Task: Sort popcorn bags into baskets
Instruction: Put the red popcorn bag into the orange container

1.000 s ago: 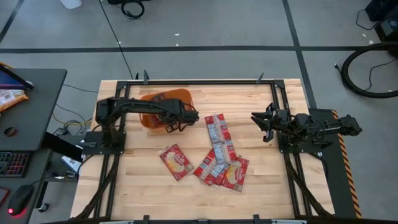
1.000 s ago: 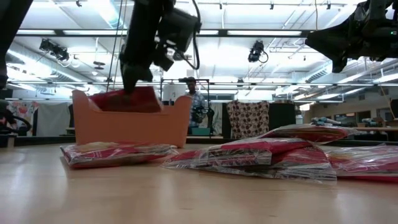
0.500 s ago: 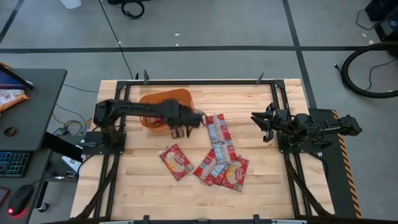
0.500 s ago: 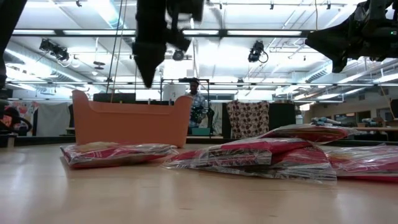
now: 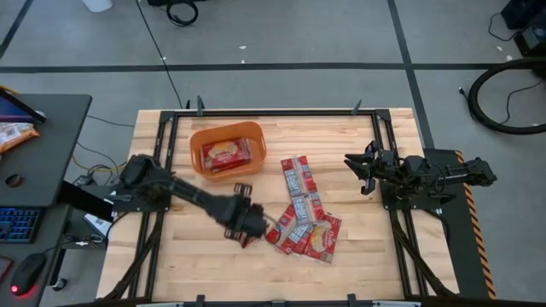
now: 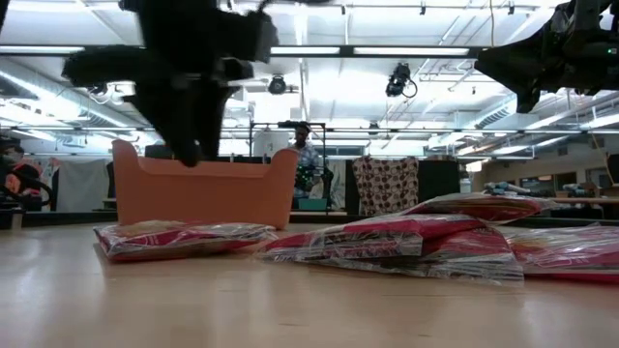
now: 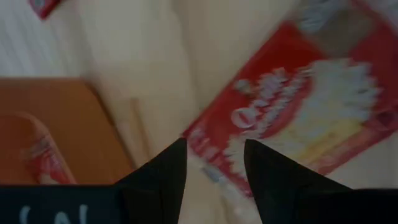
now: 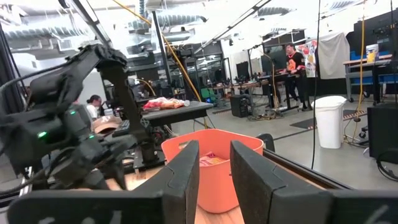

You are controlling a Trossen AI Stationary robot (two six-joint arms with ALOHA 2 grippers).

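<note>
Bare wooden table lies at seven o'clock. The left gripper, fingers slightly apart and empty, hovers over a lone popcorn bag; right gripper waits at three o'clock, narrowly parted.

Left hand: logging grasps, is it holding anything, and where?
Nothing is held. The left hand is open above a popcorn bag, not gripping it.

High view looks straight down; low view looks level across the surface; both share the orange basket.
</note>
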